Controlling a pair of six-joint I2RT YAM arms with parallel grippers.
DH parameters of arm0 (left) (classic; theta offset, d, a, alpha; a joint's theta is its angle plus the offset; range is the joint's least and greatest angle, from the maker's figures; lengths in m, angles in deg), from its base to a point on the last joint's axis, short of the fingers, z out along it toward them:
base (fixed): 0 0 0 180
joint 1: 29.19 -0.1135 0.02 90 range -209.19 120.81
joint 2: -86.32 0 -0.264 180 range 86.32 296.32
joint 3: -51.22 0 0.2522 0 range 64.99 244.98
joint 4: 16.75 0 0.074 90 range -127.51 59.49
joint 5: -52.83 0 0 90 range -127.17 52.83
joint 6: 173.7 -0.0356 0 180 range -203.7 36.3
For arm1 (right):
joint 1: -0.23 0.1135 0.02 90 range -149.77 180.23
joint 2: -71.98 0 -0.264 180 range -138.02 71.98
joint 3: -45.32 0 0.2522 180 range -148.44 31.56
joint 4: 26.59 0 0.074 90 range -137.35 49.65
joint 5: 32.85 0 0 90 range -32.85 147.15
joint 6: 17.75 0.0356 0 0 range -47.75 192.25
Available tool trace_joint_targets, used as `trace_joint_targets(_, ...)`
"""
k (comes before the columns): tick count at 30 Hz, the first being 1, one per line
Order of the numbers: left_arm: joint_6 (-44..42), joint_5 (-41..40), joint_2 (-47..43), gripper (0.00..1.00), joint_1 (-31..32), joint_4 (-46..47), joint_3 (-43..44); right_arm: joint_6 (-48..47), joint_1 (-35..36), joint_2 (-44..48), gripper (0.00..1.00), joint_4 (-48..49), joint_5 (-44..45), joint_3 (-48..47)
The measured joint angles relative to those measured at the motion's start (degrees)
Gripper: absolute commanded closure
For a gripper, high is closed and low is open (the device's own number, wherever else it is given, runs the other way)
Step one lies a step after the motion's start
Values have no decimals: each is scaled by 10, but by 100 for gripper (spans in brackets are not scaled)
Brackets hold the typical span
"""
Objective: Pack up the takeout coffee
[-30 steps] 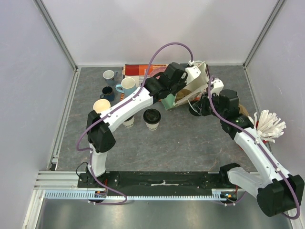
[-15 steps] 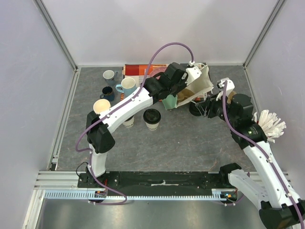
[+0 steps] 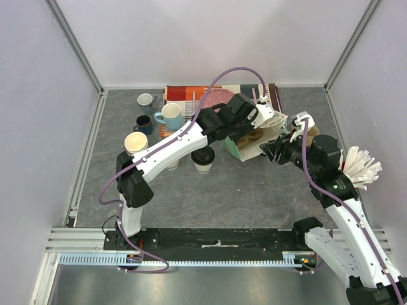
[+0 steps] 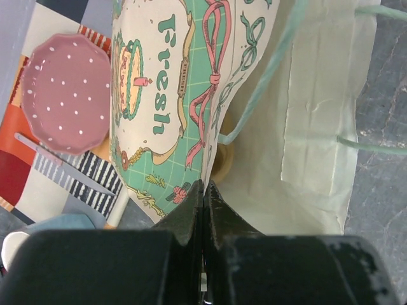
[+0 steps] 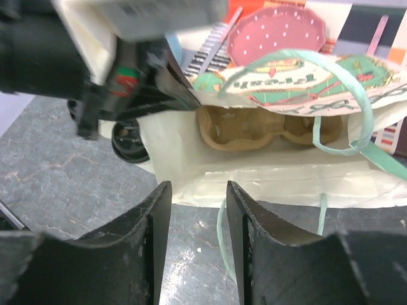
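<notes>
Two paper cups in plain view, upright on the counter (image 3: 241,197), both outside the bag (image 4: 162,108) and to its left. Lidded cup (image 3: 203,157) near the bag's bottom end, just beside the left arm. Open cup (image 3: 135,142) farther left, near that arm's elbow. Round black lid (image 5: 129,145) flat on the counter, just beside the bag's mouth.

Bag on its side, mouth toward the right arm, printed face up, green string handles hanging loose. Brown cardboard carrier (image 5: 270,127) deep inside.

Left end effector (image 4: 203,185) clenched on the bag's upper rim, fingers pressed together with the paper edge between them. Right end effector (image 5: 197,190) released, jaws apart and holding nothing, facing the bag's mouth from just outside it.

Behind the bag, patterned mat (image 3: 191,95) with pink dotted plate (image 4: 63,95) on it. Three mugs at back left: blue mug (image 3: 170,114), navy mug (image 3: 144,122), white mug (image 3: 146,100). White bundle (image 3: 359,166) at the counter's right side, just beside the right arm.
</notes>
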Motion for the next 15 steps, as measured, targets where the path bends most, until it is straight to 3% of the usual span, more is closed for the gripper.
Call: trace_joint_targets(15,68,22,-19,98,2,-53,-1,33,0,-18,64,77,93,140)
